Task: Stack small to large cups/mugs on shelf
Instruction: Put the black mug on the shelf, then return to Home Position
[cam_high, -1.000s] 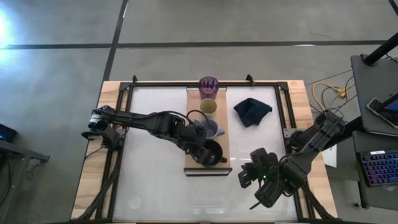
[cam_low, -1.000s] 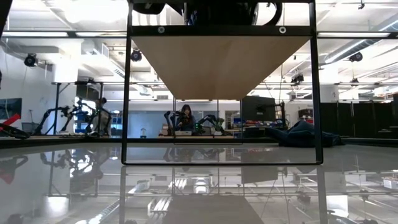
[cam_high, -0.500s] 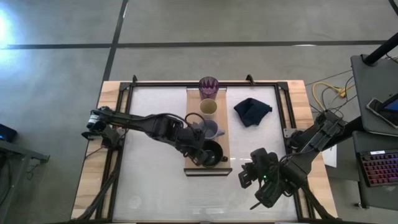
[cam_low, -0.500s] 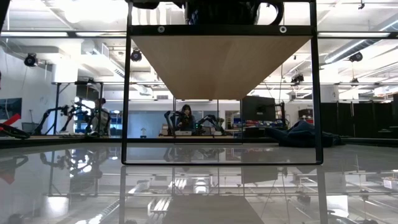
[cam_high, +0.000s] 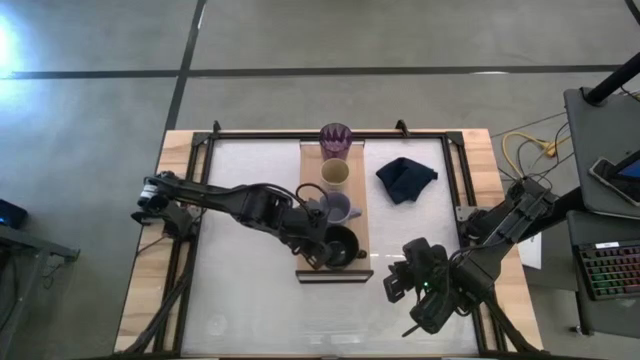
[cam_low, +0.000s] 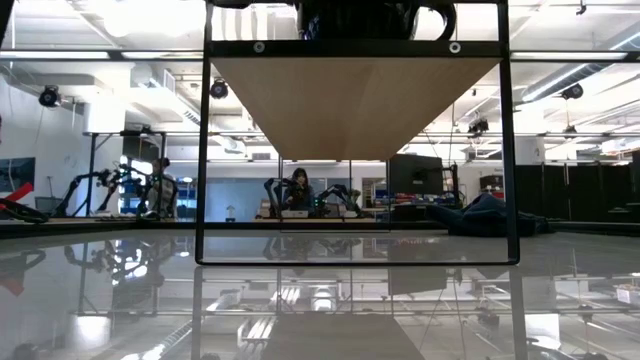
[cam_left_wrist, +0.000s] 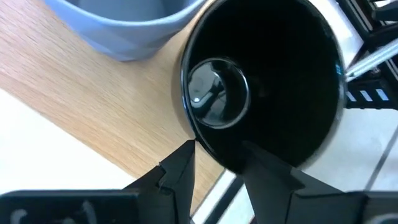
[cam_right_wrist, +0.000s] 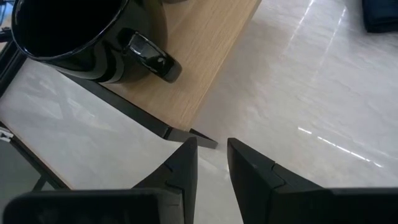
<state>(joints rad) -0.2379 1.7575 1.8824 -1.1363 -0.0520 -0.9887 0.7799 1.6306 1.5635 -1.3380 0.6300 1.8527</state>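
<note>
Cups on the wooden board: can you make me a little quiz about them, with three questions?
1. True or false: the black mug stands on the wooden board.
2. Which cup in the row is farthest from the black mug? A) purple tumbler B) beige cup C) blue mug
3. Fill in: the ____ gripper is at the black mug's rim.

Key:
1. True.
2. A.
3. Left: the left gripper is at the rim, while the right gripper waits beside the board's near end.
</note>
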